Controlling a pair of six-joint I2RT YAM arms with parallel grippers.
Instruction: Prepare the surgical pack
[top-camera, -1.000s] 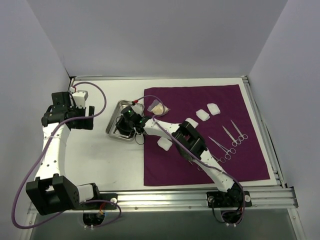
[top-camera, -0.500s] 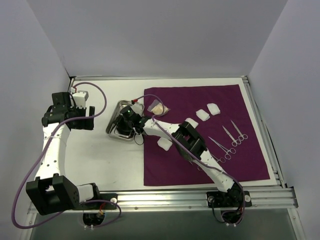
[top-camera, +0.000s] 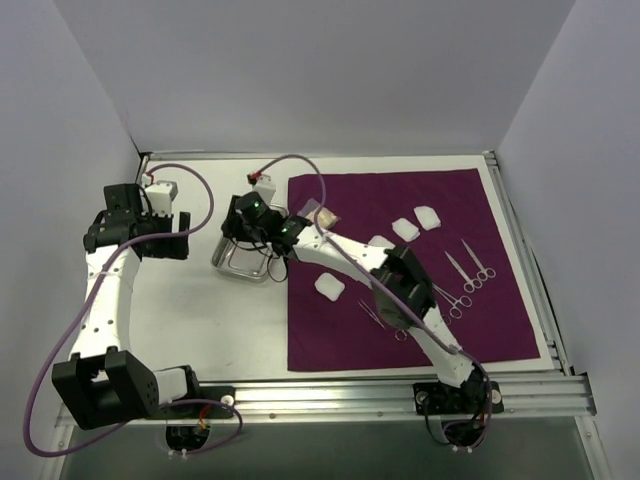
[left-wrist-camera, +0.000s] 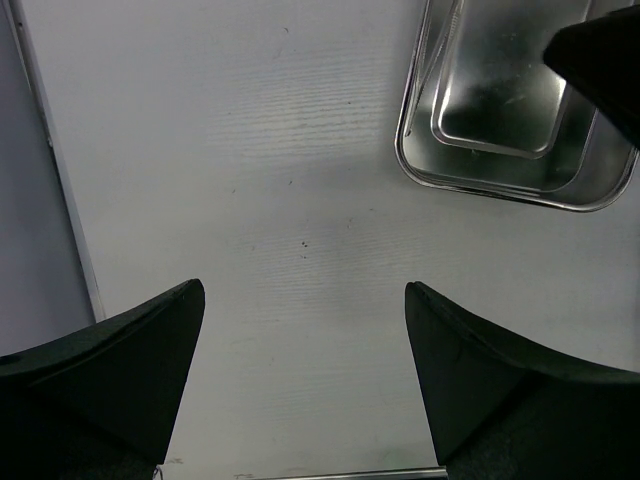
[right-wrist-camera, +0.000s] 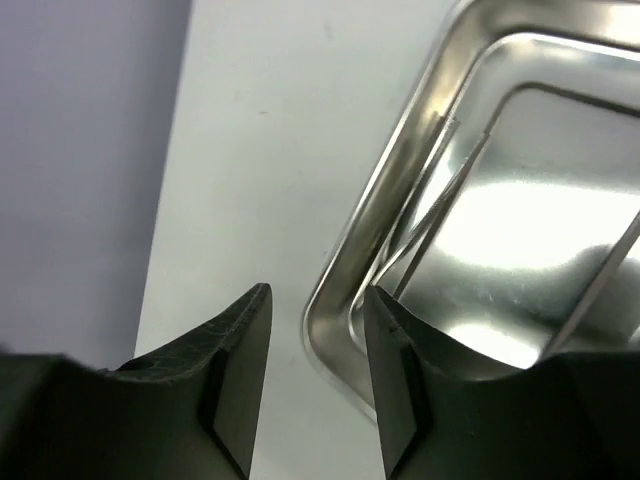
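Note:
A steel tray (top-camera: 232, 266) sits on the white table just left of the purple cloth (top-camera: 420, 195). My right gripper (top-camera: 243, 216) hovers over the tray's far-left corner. In the right wrist view that gripper (right-wrist-camera: 316, 292) is open with nothing between its fingers, the tray rim (right-wrist-camera: 400, 130) lies below, and a thin metal instrument (right-wrist-camera: 432, 212) rests inside along the wall. Three more instruments (top-camera: 462, 272) lie on the cloth at right, another (top-camera: 381, 318) near my right forearm. White gauze pads (top-camera: 329, 287) (top-camera: 406, 229) dot the cloth. My left gripper (left-wrist-camera: 305, 290) is wide open over bare table.
A tan packet (top-camera: 318, 214) lies at the cloth's upper left, behind my right arm. The table's metal rail (top-camera: 400, 395) runs along the near edge, and white walls close in the back and both sides. My right arm stretches diagonally across the cloth.
My right gripper opened and drew back from the tray's middle towards its far-left corner. The right elbow swung right, uncovering an instrument on the cloth. The left arm stayed still.

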